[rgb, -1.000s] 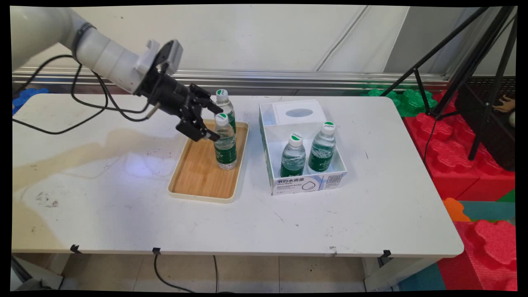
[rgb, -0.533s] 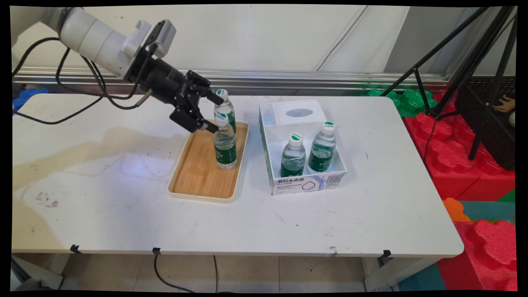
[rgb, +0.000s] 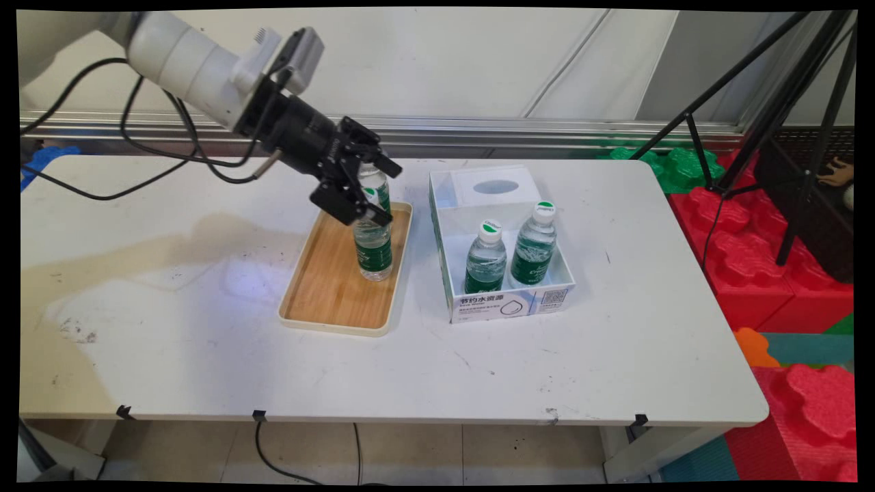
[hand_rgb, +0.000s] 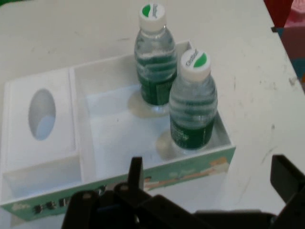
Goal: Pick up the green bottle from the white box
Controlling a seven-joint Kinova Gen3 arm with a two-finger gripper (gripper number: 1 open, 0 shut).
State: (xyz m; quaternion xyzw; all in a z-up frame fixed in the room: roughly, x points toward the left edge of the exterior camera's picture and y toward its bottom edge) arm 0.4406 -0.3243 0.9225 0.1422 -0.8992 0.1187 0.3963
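Your end effector (rgb: pixel 383 195) hangs above the far end of the wooden tray (rgb: pixel 328 287), its two fingers spread wide and holding nothing. In the main view one finger (rgb: pixel 389 167) reaches out toward the box, while the other finger (rgb: pixel 376 217) lies across the neck of the near bottle (rgb: pixel 373 249), just below its cap; you cannot tell from here whether it touches the bottle or only passes in front of it. That bottle stands upright on the tray, clear with a green label. A second bottle (rgb: pixel 379 188) stands just behind it at the tray's far edge, mostly covered by the end effector.

To the right of the tray, apart from it, sits a white cardboard box (rgb: pixel 506 301) on the bench (rgb: pixel 205 342). Its near, open compartment holds two more upright bottles with white and green caps: a shorter-looking one (rgb: pixel 486 260) on the left and another (rgb: pixel 534 246) on the right, close together. The far compartment is closed by a white panel with an oval opening (rgb: pixel 495 186).

In the hand view you look down on that same box (hand_rgb: pixel 114 138), with the two bottles (hand_rgb: pixel 153 62) (hand_rgb: pixel 193 102) standing in the corner of the open part and the oval opening (hand_rgb: pixel 42 114) to the left. The fingers (hand_rgb: pixel 136 174) rise well apart at the bottom edge.

Black cables (rgb: pixel 157 147) hang from the arm over the bench's left side.
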